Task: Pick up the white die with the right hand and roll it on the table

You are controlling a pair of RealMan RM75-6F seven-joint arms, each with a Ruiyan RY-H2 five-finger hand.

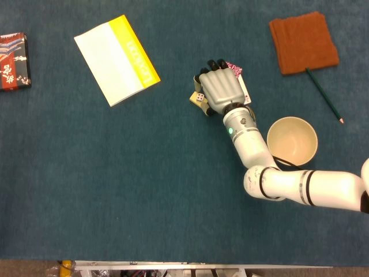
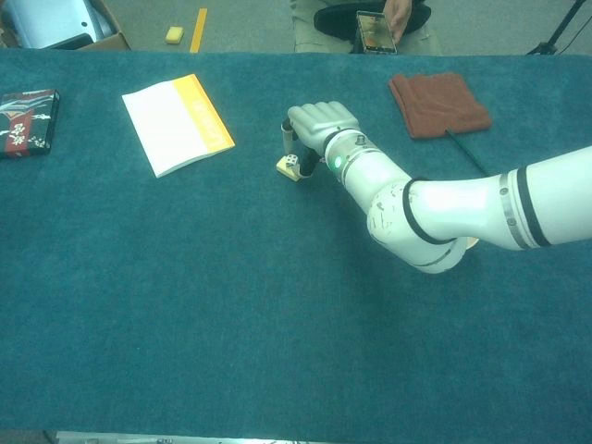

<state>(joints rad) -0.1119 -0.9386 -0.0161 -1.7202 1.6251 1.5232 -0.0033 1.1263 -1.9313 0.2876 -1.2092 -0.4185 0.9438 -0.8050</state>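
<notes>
The white die (image 1: 198,98) (image 2: 289,166) lies on a small pale yellow block on the teal table (image 1: 144,184) just right of centre, with black pips showing. My right hand (image 1: 218,91) (image 2: 319,125) hovers palm down right over it. The index finger comes down at the die's far side and the thumb stands at its near right side. The die still rests on the block, and I cannot tell whether the fingers touch it. My left hand shows in neither view.
A white and yellow booklet (image 1: 115,57) lies at the back left, a black and red box (image 1: 12,60) at the far left edge. Playing cards (image 1: 237,72) peek from behind the hand. A cream bowl (image 1: 292,140), a pencil (image 1: 323,95) and a brown cloth (image 1: 304,41) lie to the right.
</notes>
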